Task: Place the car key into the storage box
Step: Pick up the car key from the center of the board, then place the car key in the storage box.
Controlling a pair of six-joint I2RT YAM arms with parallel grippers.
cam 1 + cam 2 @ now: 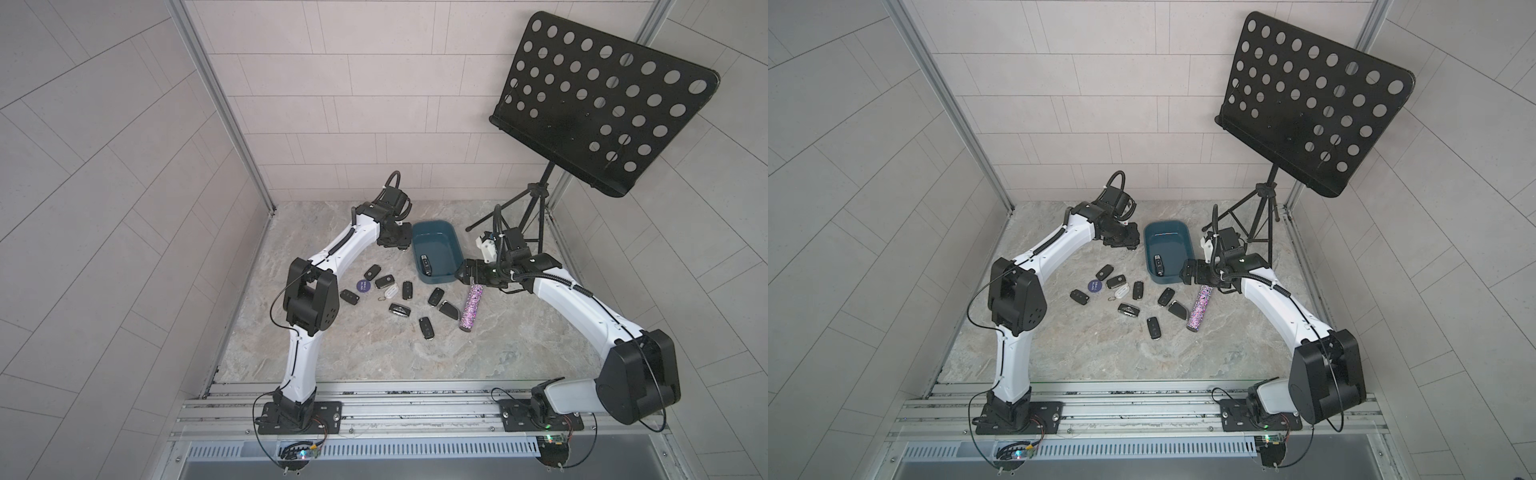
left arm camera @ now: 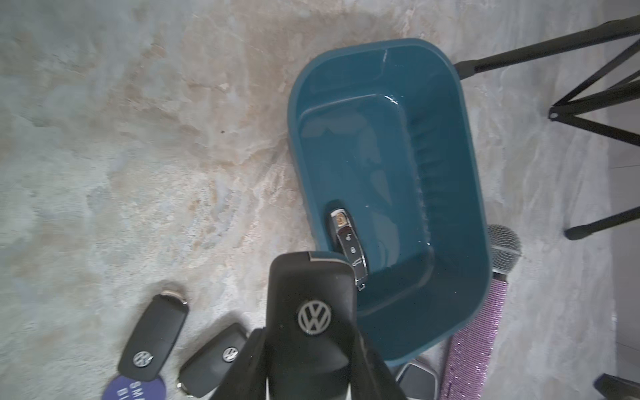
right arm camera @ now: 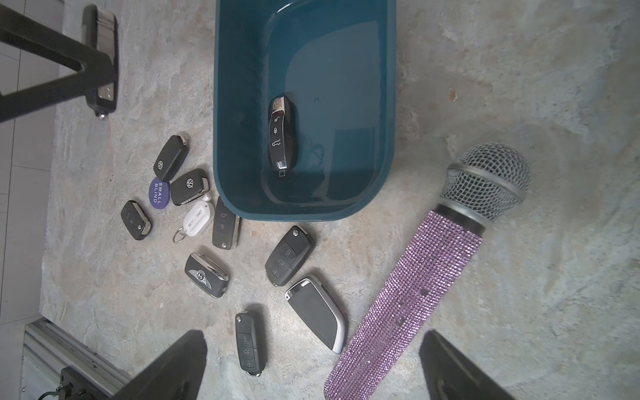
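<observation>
Left gripper [image 2: 311, 346] was closed narrowly on the VW car key [image 2: 313, 304], with a black finger on each side of the fob's lower body and the badge facing the wrist camera. In both top views the left gripper [image 1: 392, 240] hung just outside the storage box [image 1: 436, 243], at the far corner on the left arm's side. The right wrist view showed the held key [image 3: 103, 59] off the table and outside the box wall [image 3: 221, 104], not over the interior. A silver-trimmed fob [image 3: 282, 136] lay flat on the box floor near the end closer to the arm bases. Right gripper [image 3: 315, 334] stood wide with nothing between its fingers. It was at the near corner of the box on its own side [image 1: 463, 272], above the head of a purple rhinestone microphone [image 3: 415, 277] lying on the table [image 1: 374, 353]. Loose fobs [image 3: 289, 254] lay scattered on the table near the box. A black music stand [image 1: 602, 104] stood at the far right.
</observation>
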